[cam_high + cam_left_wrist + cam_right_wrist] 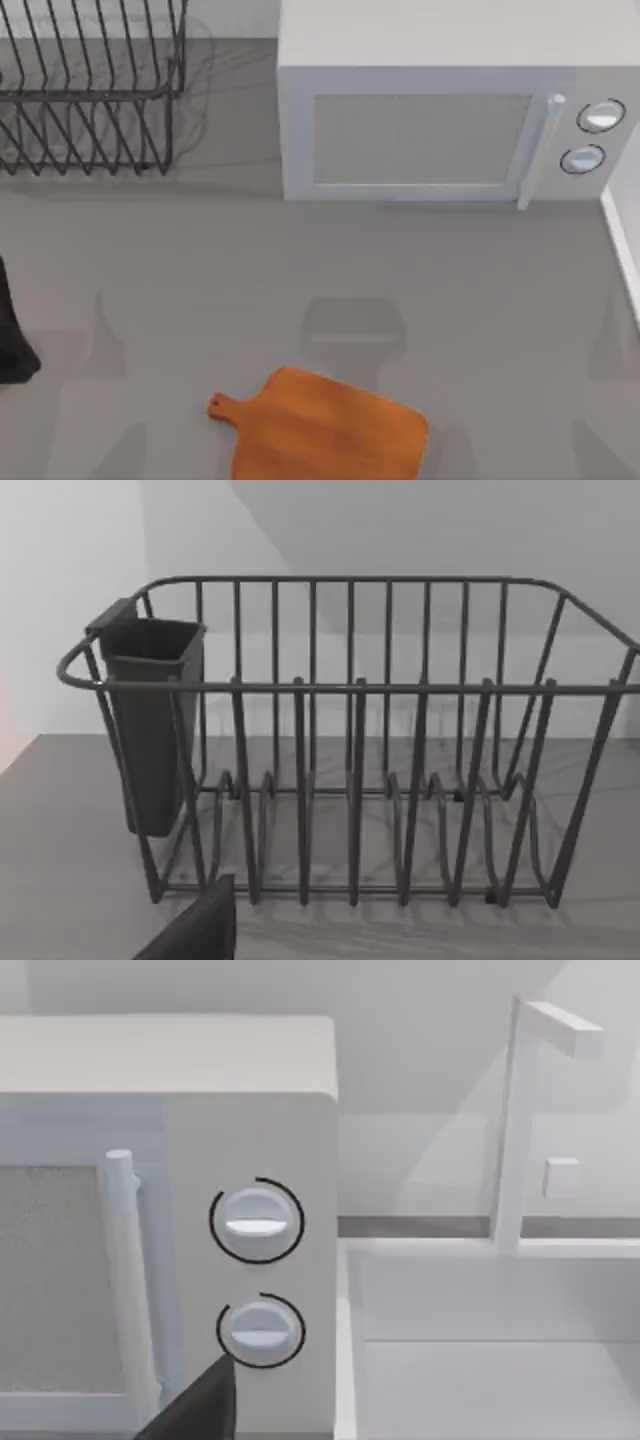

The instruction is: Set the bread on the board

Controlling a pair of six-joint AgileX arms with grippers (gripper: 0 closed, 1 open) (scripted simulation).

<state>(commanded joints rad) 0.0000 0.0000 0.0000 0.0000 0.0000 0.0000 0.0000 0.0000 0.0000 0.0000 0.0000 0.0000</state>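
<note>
The board (pixel 325 430), a flat orange-brown wooden slab, lies at the table's front middle, with its short holed handle (pixel 222 406) pointing left. Nothing rests on it. The bread is out of view. My left arm (pixel 12 340) shows as a dark shape at the table's left edge, well left of the board. A dark part of my left gripper (pixel 195 930) faces the dish rack in the left wrist view. In the right wrist view, a dark part of my right gripper (pixel 195 1405) sits in front of the microwave's knobs.
A white microwave (pixel 430 120) stands at the back right, door closed, with a vertical handle (pixel 535 150) and two knobs (pixel 256 1222). A dark wire dish rack (pixel 90 90) with a cutlery cup (pixel 150 730) is at the back left. A white sink (pixel 480 1350) with a faucet (pixel 520 1120) lies right of the microwave.
</note>
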